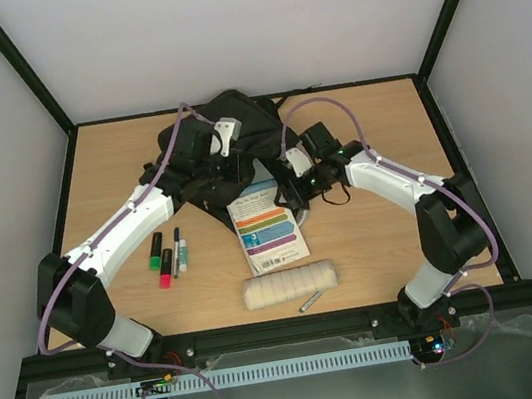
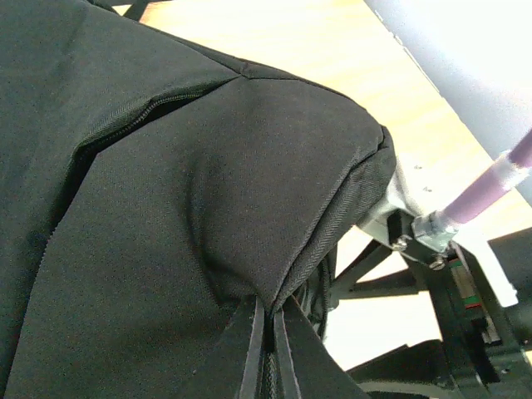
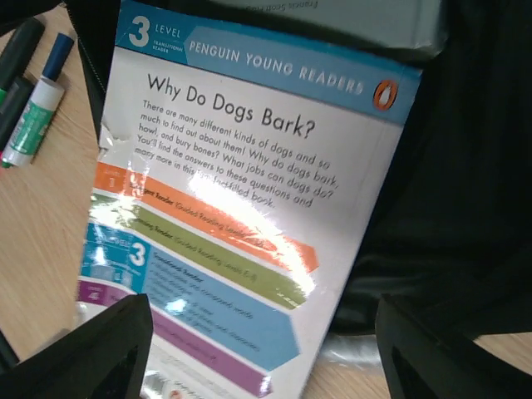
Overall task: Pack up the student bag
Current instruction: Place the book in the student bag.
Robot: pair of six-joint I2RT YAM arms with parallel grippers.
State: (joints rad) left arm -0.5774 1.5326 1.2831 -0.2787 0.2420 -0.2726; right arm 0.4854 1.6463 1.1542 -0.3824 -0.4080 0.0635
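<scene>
The black student bag lies at the back middle of the table. My left gripper is shut on the bag's edge seam, which runs up between its fingers and is lifted in the left wrist view. A white paperback "Why Do Dogs Bark?" lies in front of the bag with its top end at the bag's mouth. My right gripper hovers open over the book, holding nothing; one finger shows at each side. A second grey book shows inside the bag.
Left of the book lie a green marker, a red marker, a dark pen and a glue stick. A cream rolled pencil case and a small metal pen lie near the front edge. The glue stick also shows in the right wrist view.
</scene>
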